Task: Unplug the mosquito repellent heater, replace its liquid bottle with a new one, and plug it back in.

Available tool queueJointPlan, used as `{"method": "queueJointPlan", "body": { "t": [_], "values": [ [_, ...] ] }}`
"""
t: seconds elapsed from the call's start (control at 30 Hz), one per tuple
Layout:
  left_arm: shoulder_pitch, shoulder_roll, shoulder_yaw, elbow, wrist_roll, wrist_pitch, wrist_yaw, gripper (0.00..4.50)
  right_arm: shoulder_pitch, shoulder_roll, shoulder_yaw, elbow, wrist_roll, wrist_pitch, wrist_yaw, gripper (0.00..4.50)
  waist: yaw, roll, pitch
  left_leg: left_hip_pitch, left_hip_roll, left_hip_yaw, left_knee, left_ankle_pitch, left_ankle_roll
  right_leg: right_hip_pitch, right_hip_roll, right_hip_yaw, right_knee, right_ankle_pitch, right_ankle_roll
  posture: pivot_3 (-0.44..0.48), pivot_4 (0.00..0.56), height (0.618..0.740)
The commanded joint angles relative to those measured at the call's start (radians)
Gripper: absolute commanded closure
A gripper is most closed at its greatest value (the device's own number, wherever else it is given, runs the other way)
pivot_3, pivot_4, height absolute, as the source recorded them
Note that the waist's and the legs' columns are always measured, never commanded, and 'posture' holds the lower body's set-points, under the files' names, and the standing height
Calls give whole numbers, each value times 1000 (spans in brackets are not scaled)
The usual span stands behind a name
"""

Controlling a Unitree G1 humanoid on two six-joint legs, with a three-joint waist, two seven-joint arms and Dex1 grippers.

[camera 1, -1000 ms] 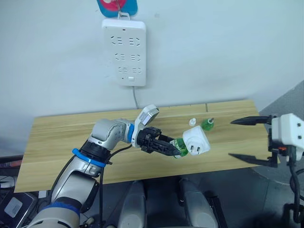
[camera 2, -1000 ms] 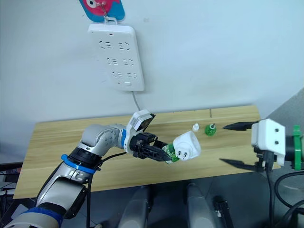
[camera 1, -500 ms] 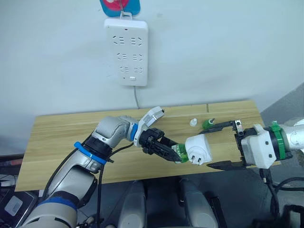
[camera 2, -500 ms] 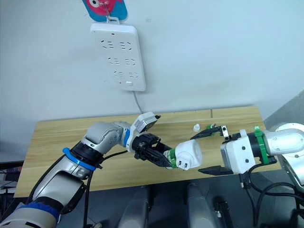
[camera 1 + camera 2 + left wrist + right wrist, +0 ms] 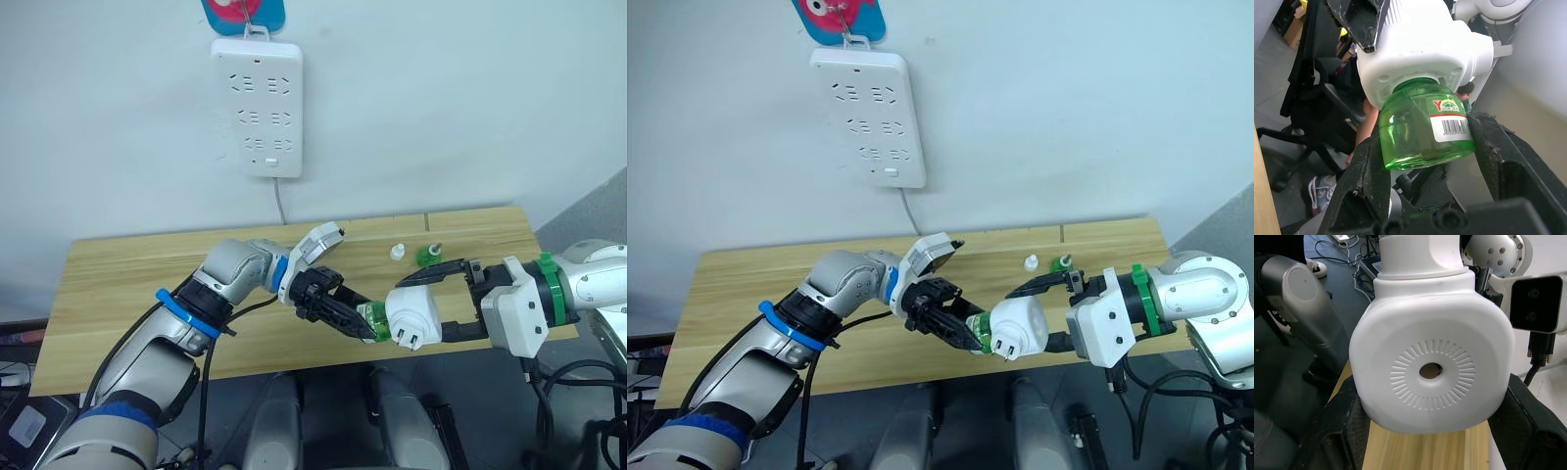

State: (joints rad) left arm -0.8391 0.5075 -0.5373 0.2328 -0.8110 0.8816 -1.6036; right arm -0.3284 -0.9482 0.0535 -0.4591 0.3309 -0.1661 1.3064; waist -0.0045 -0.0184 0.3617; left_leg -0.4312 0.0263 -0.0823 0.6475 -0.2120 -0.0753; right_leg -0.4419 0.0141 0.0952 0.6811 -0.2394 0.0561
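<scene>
Here we see the heater (image 5: 412, 315) held in the air just off the front edge of the wooden table (image 5: 118, 284), between the two grippers. It is a white rounded unit with its two metal prongs facing toward the camera in the head views. A green bottle (image 5: 1424, 126) is seated in its base, with a white barcode label and a red and yellow logo showing on the side.

The left gripper (image 5: 364, 327) has its two black fingers pinched on the green bottle, one finger on each side, as the left wrist view shows clearly. The bottle's neck sits inside the heater's collar.

The right gripper (image 5: 1031, 317) comes in from the other side, its fingers one above and one below the heater's body. In the right wrist view the round vented top of the heater faces the camera, with the fingers flanking the white shell; we cannot tell whether they touch it.

On the table behind, near the back edge, stand a small white cap (image 5: 398, 252) and a second green bottle (image 5: 428, 256), close beside each other.

On the wall above the table hangs a white power strip (image 5: 258, 94), with its cord (image 5: 280, 203) running down toward the table.
</scene>
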Motion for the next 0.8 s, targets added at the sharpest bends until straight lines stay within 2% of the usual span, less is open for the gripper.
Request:
{"method": "queueJointPlan", "body": {
  "t": [0.03,0.23,0.43,0.5,0.6,0.7,0.8],
  "values": [
    [-14,3,-8,-6,-21,-2,-11,1849,-15,6,-14,-36,10,-35,-4,1604,0,0,0,0,0,0,0,0,0,0,0,0,0,0,0,99,318,740],
    [-33,2,48,43,-9,2,-11,27,19,8,-24,-34,3,-24,-25,1604,0,0,0,0,0,0,0,0,0,0,0,0,0,0,0,116,313,740],
    [-44,7,181,59,10,31,18,0,89,3,-55,-48,14,51,-89,1604,1,0,0,0,0,-1,0,0,0,0,0,-1,1,0,-1,138,309,740],
    [-31,18,230,41,20,27,46,0,130,5,-75,-66,44,138,-134,1604,2,0,0,0,0,-1,0,0,0,0,0,-1,1,0,-1,142,308,740],
    [20,31,273,-41,80,-74,95,0,189,13,-114,-105,122,329,-227,1604,2,0,0,0,0,-1,0,0,0,0,0,-1,1,0,-1,152,303,740],
    [115,8,289,-141,272,-431,193,0,231,16,-160,-143,242,598,-362,1604,5,0,-1,0,1,-1,0,1,0,0,-2,-1,1,1,-2,166,300,740],
    [158,-47,306,-196,459,-724,376,0,235,34,-204,-173,408,947,-566,1604,22,-2,-2,0,0,-2,0,2,-2,0,-3,-1,1,2,-3,175,299,740]
  ]
}}
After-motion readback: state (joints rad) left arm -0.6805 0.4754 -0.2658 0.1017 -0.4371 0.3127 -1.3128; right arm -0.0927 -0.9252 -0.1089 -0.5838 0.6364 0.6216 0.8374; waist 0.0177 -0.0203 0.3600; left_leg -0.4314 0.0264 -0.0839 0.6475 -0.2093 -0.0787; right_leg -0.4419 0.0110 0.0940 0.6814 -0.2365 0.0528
